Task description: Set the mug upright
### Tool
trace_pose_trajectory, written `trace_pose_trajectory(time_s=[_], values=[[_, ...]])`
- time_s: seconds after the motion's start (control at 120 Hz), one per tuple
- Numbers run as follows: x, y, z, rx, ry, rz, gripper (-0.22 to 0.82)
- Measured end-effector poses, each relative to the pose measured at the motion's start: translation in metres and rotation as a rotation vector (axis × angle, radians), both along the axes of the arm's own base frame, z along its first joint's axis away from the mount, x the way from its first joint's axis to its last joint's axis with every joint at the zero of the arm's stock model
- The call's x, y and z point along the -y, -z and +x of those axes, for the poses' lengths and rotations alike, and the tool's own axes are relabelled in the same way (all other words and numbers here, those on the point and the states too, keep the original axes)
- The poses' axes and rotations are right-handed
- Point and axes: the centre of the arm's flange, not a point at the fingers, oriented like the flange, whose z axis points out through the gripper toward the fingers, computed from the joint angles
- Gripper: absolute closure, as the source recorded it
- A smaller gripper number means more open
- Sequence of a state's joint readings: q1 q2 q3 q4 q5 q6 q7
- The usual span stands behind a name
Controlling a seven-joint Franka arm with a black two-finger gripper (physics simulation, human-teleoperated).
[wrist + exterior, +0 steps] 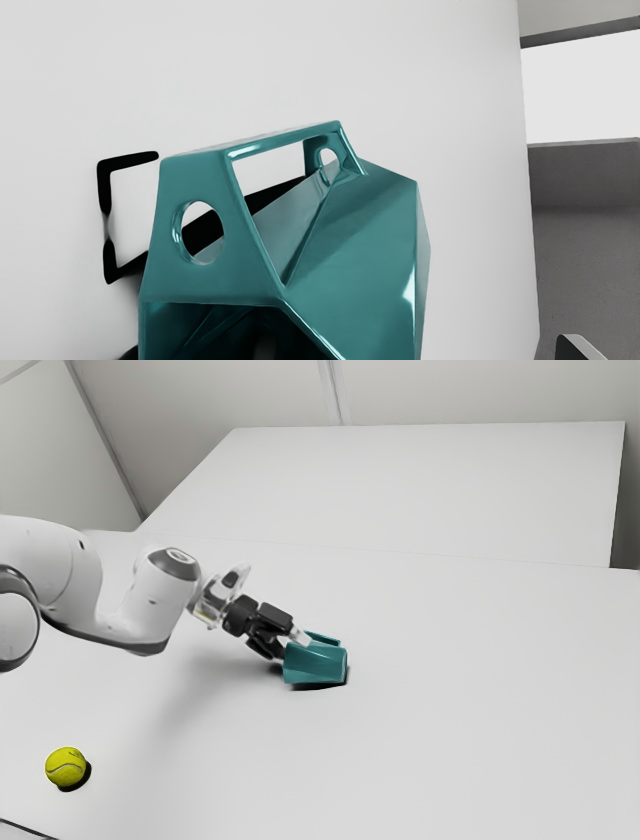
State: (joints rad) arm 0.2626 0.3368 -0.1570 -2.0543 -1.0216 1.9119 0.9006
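Job's only partway at best: the mug (318, 664) lies on its side on the tabletop (460, 730), mouth toward the arm, w/ the fingers (575, 347) spread, one inside the mouth & the other outside — no grip that I can see, so closing on the wall, tipping it up & letting go are prob. what's left. Tabletop's smooth & white w/ a tennis ball (66, 767) near the ext. view's lower left corner, pale plain walls (270, 390) behind.
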Motion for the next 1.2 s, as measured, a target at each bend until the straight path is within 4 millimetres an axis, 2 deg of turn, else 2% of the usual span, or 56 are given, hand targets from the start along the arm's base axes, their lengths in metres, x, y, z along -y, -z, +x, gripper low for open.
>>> trace_pose_trajectory(time_s=[0.1, 0.258, 0.417, 0.658, 0.95, 1.2], values=[[0.004, 0.004, 0.0, 0.003, -0.002, -0.022, 0.04], [0.002, 0.007, -0.002, 0.012, -0.005, -0.039, 0.3], [0.002, 0.005, -0.003, 0.03, 0.002, -0.044, 0.49], [0.004, 0.002, -0.003, 0.055, 0.018, -0.047, 0.67], [0.006, -0.004, -0.002, 0.091, 0.036, -0.04, 0.76], [0.015, -0.044, 0.001, 0.188, 0.084, 0.022, 0.77]])
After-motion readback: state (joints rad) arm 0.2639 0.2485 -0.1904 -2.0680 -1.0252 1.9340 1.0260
